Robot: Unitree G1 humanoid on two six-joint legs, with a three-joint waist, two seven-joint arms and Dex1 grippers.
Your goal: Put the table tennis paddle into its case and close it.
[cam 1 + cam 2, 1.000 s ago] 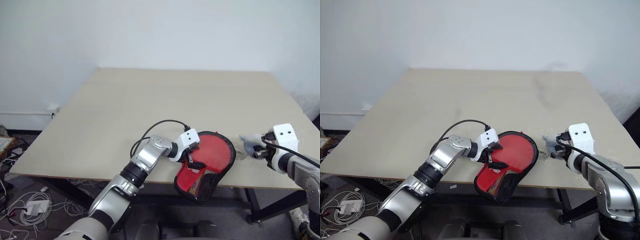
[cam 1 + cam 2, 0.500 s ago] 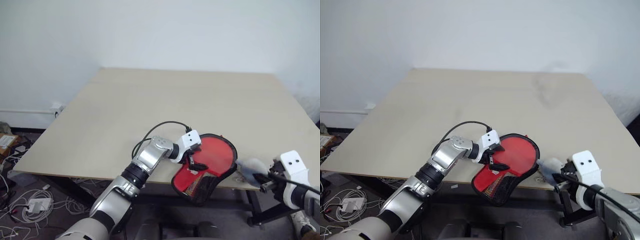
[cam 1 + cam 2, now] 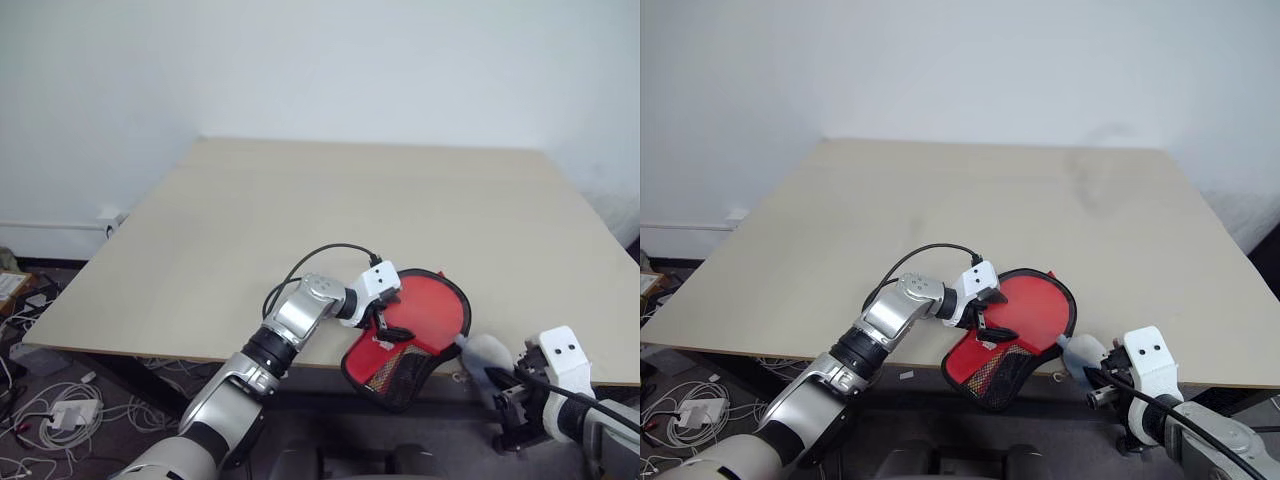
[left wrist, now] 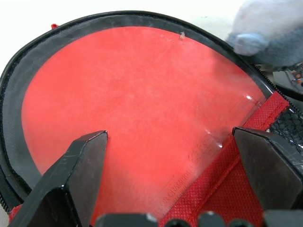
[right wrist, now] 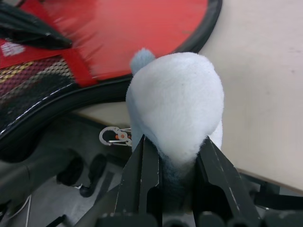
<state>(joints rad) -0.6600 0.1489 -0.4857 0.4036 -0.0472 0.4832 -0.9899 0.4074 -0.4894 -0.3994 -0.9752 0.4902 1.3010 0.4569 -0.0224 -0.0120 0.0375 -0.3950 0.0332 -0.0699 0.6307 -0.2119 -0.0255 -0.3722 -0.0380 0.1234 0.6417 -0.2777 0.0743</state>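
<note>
The black case (image 3: pixel 462 312) lies at the table's front edge, its narrow mesh end hanging over the edge. A smooth red round face (image 4: pixel 128 94), the table tennis paddle's as far as I can tell, shows under the case's clear panel; no handle is visible. My left gripper (image 3: pixel 388 318) rests on the case, open, its fingers (image 4: pixel 80 165) spread wide over the red face. My right gripper (image 3: pixel 503 385) hangs just off the front edge, right of the case, shut on a pale grey plush lump (image 5: pixel 175 94).
The beige table (image 3: pixel 350 200) stretches away bare behind the case, up to a white wall. A small silver clip (image 5: pixel 113 136) dangles beside the plush lump. Cables and a power strip (image 3: pixel 60 412) lie on the floor at the left.
My right gripper has carried the grey plush lump off the tabletop, back over the front edge and lower. The left gripper and the case have stayed put.
</note>
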